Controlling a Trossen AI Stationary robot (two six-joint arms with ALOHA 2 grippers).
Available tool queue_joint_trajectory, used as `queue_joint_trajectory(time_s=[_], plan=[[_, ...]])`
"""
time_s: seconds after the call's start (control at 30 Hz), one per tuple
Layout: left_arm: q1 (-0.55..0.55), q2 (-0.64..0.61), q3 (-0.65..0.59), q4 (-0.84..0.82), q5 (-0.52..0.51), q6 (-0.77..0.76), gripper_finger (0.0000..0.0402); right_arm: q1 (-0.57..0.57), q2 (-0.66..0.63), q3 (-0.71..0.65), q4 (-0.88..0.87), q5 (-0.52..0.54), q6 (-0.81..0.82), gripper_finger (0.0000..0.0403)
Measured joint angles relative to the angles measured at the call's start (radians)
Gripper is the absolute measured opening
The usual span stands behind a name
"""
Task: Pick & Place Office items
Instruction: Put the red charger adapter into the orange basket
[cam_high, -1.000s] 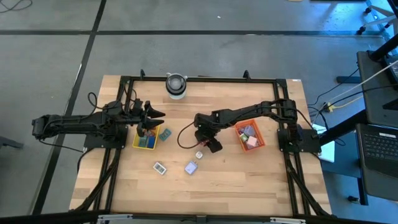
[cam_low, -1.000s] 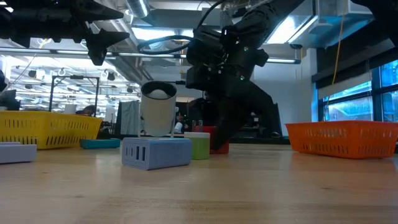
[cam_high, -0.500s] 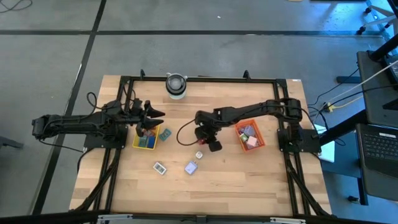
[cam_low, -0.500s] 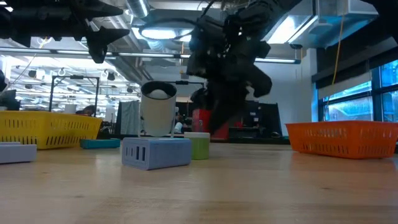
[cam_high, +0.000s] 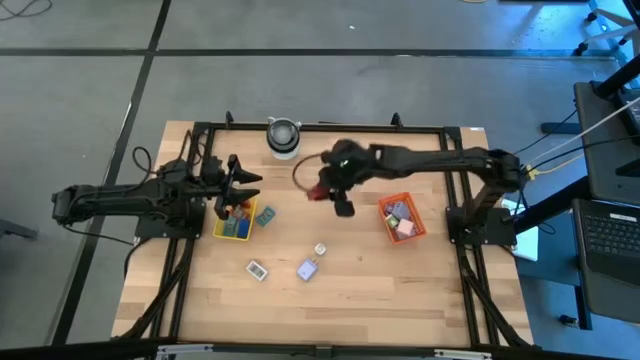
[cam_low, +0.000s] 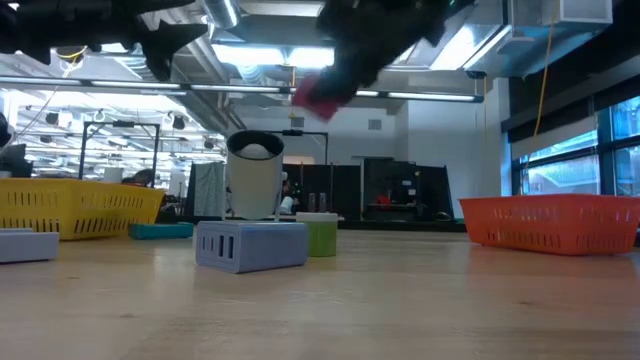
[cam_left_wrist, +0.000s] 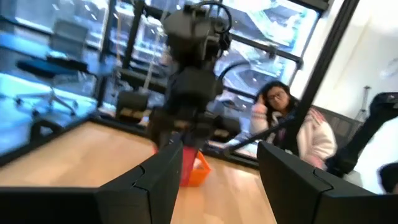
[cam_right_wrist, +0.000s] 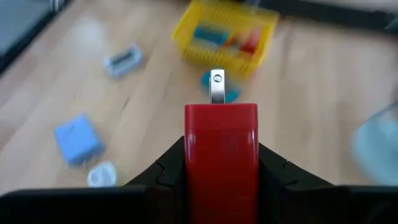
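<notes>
Overhead, the right gripper (cam_high: 333, 193) clamps a red block (cam_right_wrist: 221, 158), mostly hidden between its fingers, while the left gripper (cam_high: 240, 187), fingers apart, hovers over the yellow tray (cam_high: 232, 228).

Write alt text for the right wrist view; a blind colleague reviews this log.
The right gripper holds a red block above the wooden table. Below lie a yellow tray with items, a blue block and a grey piece.
</notes>
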Motion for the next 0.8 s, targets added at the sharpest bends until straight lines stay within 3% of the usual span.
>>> queue_joint_trajectory(time_s=[0.4,0.8], plan=[[0.000,-0.136,0.001,-0.029,-0.041,0.053,0.0203,-0.111,-0.300,-0.026,-0.015,0.046,0.082,0.0113],[0.000,-0.269,0.001,-0.129,-0.087,0.084,0.0203,-0.111,-0.693,-0.366,0.066,0.231,0.228,0.0113]])
